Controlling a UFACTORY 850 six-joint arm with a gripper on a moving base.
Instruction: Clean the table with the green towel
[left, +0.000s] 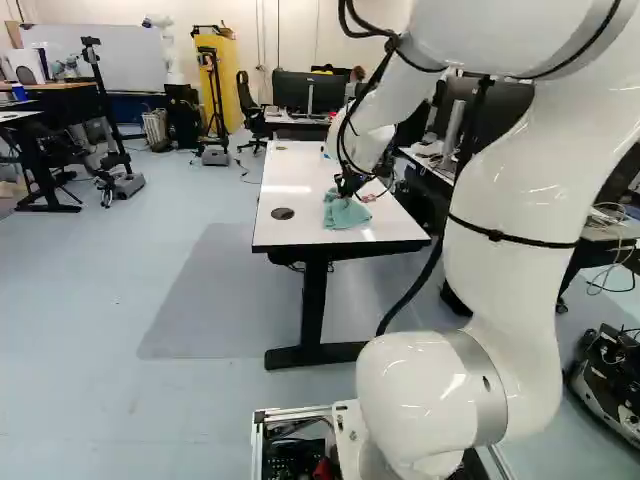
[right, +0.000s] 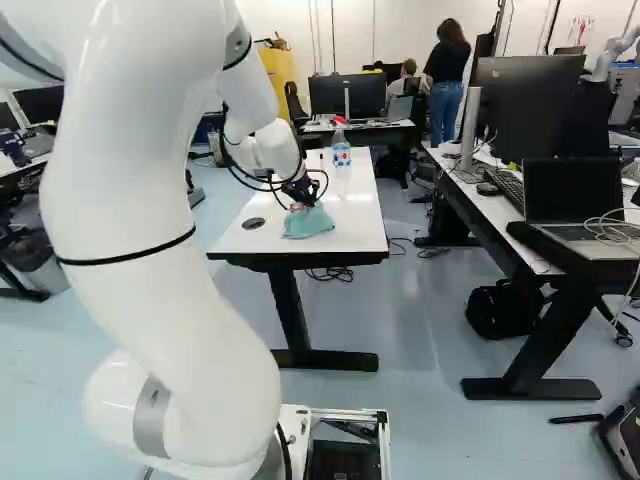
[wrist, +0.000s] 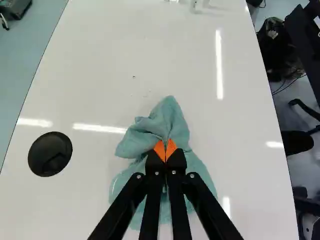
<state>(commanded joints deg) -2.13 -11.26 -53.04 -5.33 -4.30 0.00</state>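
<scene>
Left base view: green towel (left: 345, 211), on near end of white table (left: 284, 234). Right base view: bottle (right: 341, 152), beyond towel. Wrist view: claw (wrist: 165, 151), fingertips nearly meeting, towel pinched between; specks (wrist: 134, 77) ahead, likely next wiping direction.

My L base cam sits behind the arm (left: 505, 200), to its L, facing ahead & a bit down; R base cam, ditto, on its R. Both look from well back, sharing the bench's (left: 290, 180) near corners & far edge. Wrist cam's much closer, above the top, angled down & fwd w/ both long edges in view.
</scene>
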